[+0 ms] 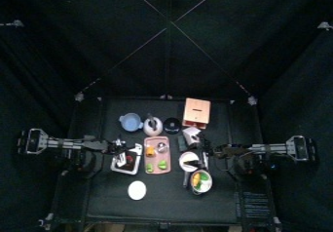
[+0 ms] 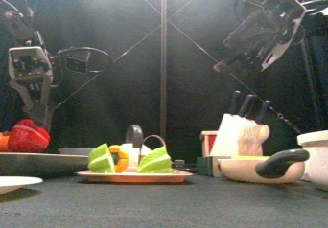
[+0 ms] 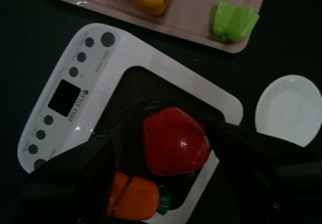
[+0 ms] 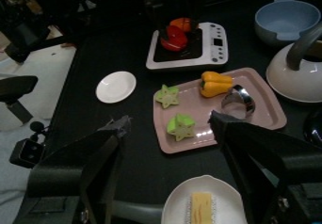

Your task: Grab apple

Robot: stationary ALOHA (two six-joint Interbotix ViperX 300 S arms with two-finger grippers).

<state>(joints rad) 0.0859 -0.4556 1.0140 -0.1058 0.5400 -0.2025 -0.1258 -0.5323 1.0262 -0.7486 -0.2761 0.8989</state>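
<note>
A red apple [image 3: 174,138] lies on a white toy cooktop [image 3: 94,87], with an orange fruit [image 3: 135,194] touching it. The front view shows the apple [image 2: 27,136] at far left, and the right wrist view shows it [image 4: 180,28] on the cooktop too. My left gripper [image 3: 170,145] hangs just above the apple, open, one jaw on each side and neither touching it. In the front view the left gripper [image 2: 31,105] points down at it. My right gripper [image 4: 167,131] is open and empty, held high [image 2: 263,35] over the table's right side.
A pink tray [image 4: 258,113] holds green star fruit pieces [image 4: 169,96], a yellow pepper [image 4: 217,82] and a silver metal ring. Around it stand a white saucer [image 4: 116,86], a blue bowl [image 4: 287,19], a white kettle [image 4: 302,68], a knife block [image 2: 239,131], a pan [image 2: 263,167] and a brown box [image 1: 198,109].
</note>
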